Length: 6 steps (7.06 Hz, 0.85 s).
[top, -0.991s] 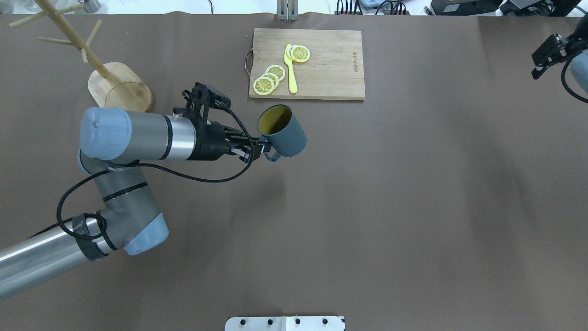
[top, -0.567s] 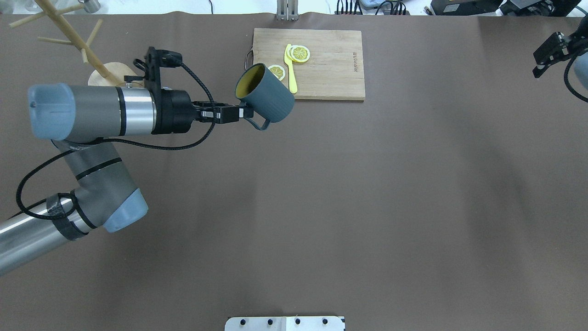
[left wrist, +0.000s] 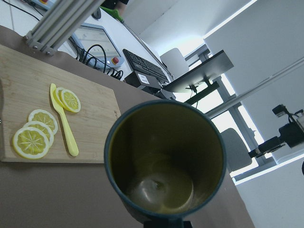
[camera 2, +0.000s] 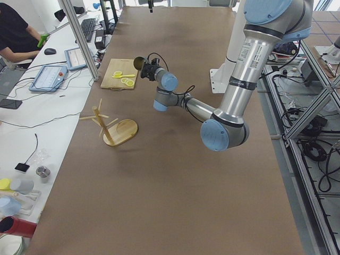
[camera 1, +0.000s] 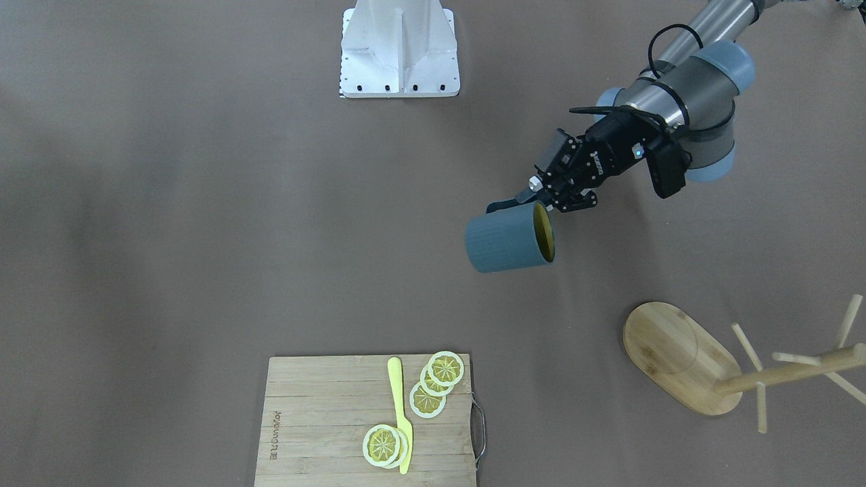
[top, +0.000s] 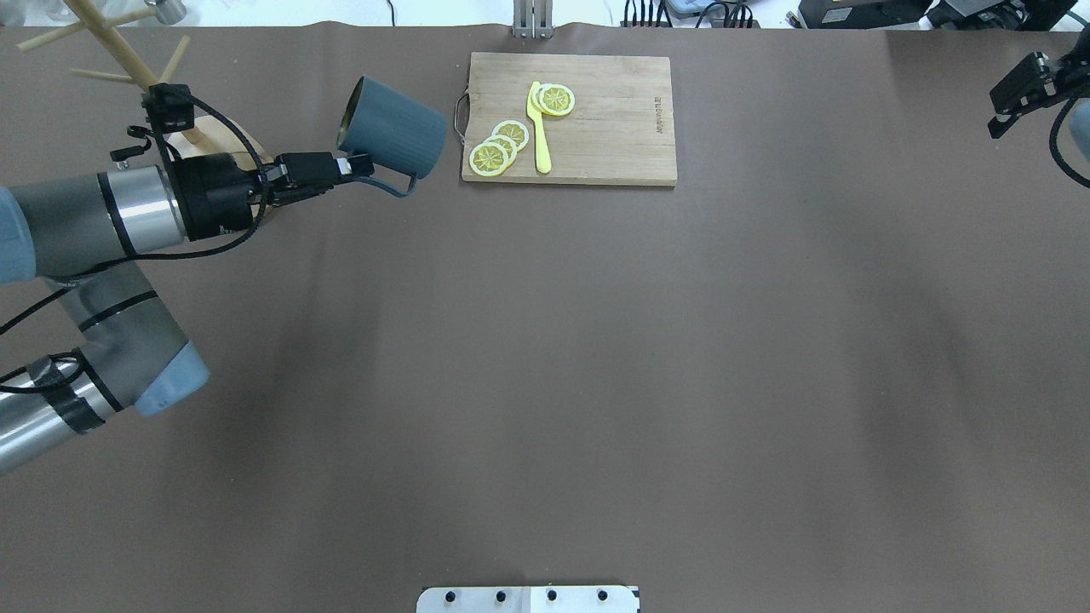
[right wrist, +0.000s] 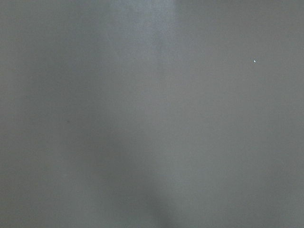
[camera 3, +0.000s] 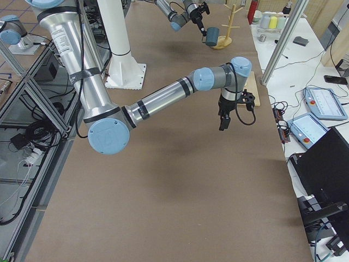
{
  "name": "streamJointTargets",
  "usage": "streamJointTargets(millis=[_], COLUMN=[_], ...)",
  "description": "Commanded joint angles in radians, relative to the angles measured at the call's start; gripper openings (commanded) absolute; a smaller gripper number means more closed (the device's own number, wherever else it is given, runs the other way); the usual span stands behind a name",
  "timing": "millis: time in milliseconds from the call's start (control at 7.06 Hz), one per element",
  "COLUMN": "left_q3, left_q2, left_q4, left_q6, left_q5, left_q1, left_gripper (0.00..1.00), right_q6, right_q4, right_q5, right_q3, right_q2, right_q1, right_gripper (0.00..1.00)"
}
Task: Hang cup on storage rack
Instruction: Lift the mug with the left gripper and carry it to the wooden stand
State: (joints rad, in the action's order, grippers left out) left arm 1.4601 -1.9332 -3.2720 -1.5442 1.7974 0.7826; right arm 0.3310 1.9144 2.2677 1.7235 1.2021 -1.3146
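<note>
Left gripper (top: 356, 163): closed on the handle side of the cup (top: 396, 128), upper left of the overhead view, holding it clear of the bench (top: 596, 383).
Right gripper (top: 1013, 89): upper right edge of that view, nothing seen in it; how wide it stands cannot be told.
Cup: airborne, tipped on its side, yellow mouth turned toward the storage rack (camera 1: 676, 358), touching no peg.
Storage rack: beyond the left gripper, top left corner; pegs bare.
Done: pick-up and lift, judging by the hold.
Left: bring the handle loop to a peg, slide it on, release.
</note>
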Motion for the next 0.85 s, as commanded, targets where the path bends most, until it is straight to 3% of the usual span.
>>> streamJointTargets(millis=[0, 708], left_q3=[-0.104, -0.172], left_q2=[-0.009, -0.013], left_q4=[-0.060, -0.078], left_q6=[-0.086, -0.365], left_q5=[0.063, 0.099], left_q1=[0.105, 0.191], left_gripper=[0.00, 0.00], right_q6=[0.014, 0.077], right_q4=[0.000, 0.000], right_q5=[-0.002, -0.011], right_q3=[0.019, 0.067], right_q2=[0.002, 0.002], right_q1=[0.000, 0.011], right_gripper=[1.00, 1.00])
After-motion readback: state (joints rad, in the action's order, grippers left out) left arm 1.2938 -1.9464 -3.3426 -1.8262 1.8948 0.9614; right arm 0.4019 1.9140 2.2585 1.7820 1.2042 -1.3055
